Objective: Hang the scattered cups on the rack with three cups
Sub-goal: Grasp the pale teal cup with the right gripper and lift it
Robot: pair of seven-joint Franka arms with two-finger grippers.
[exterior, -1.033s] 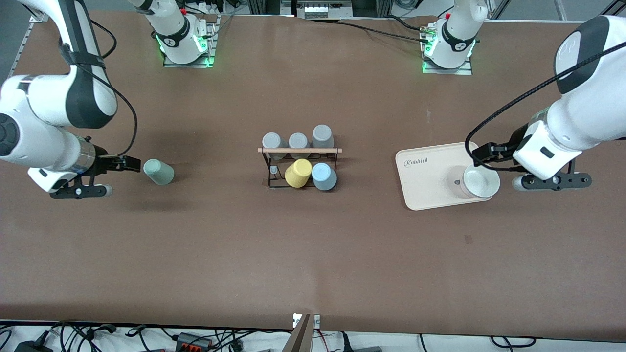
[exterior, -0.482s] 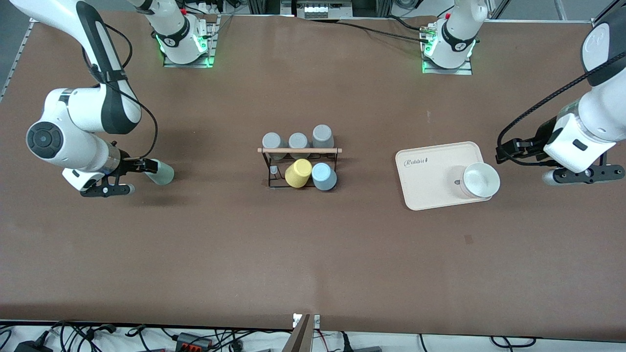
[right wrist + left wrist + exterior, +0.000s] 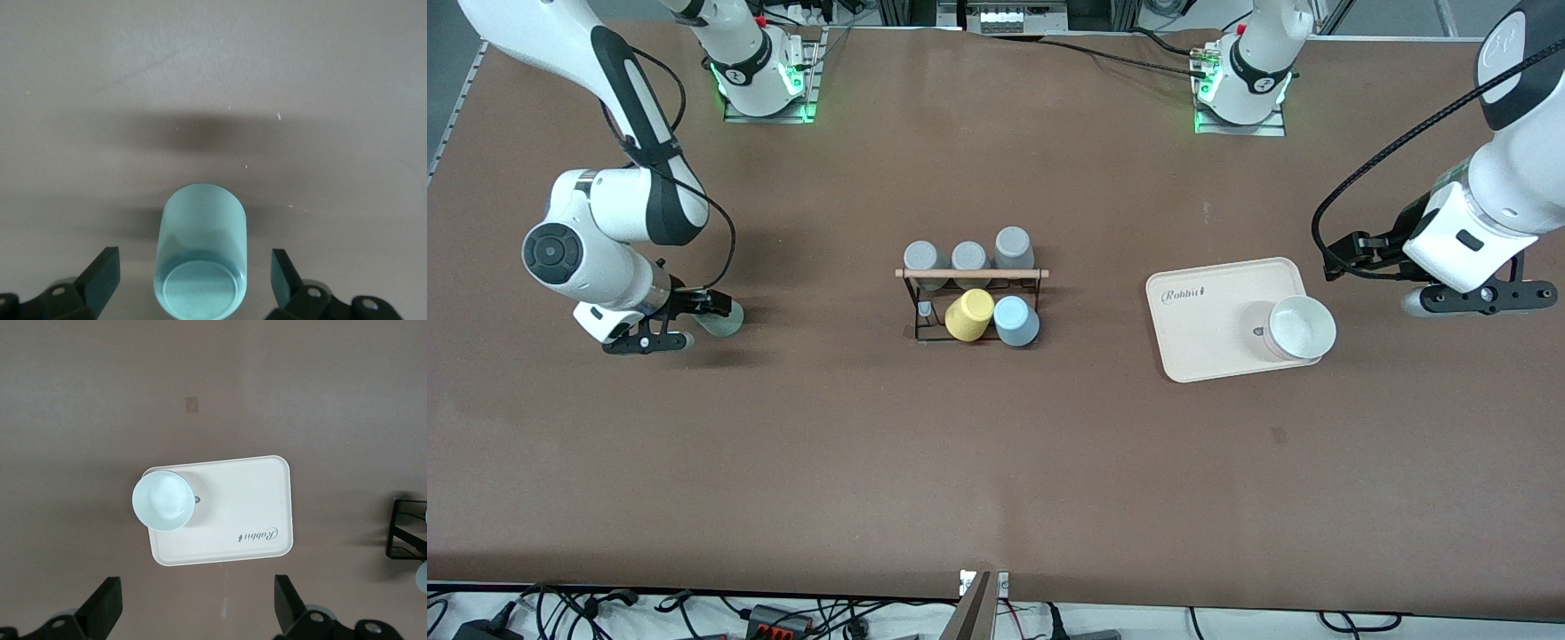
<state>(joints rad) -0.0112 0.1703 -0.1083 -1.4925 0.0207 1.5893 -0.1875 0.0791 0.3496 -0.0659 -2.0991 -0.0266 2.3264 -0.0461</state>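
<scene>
The pale mint green cup (image 3: 729, 322) stands on its end on the table toward the right arm's end. My right gripper (image 3: 710, 317) is open, low at the cup, one finger on each side. The right wrist view shows the cup (image 3: 202, 250) between the fingers (image 3: 100, 270), not gripped. The light blue cup (image 3: 1016, 320) sits on the black wire rack (image 3: 919, 307) beside a yellow cup (image 3: 969, 315), under the wooden dowel (image 3: 971, 274). My left gripper (image 3: 1336, 258) is open and empty above the table, beside the cream tray (image 3: 1200, 333).
Three grey cups (image 3: 967, 256) sit on the side of the rack farther from the front camera. A white cup (image 3: 1301, 327) stands on the tray's corner; the left wrist view shows the cup (image 3: 163, 501), the tray (image 3: 247, 507) and the rack's edge (image 3: 405, 528).
My right gripper has moved in toward the mint cup until its fingers flank it. My left gripper has drawn back from the white cup toward the left arm's end.
</scene>
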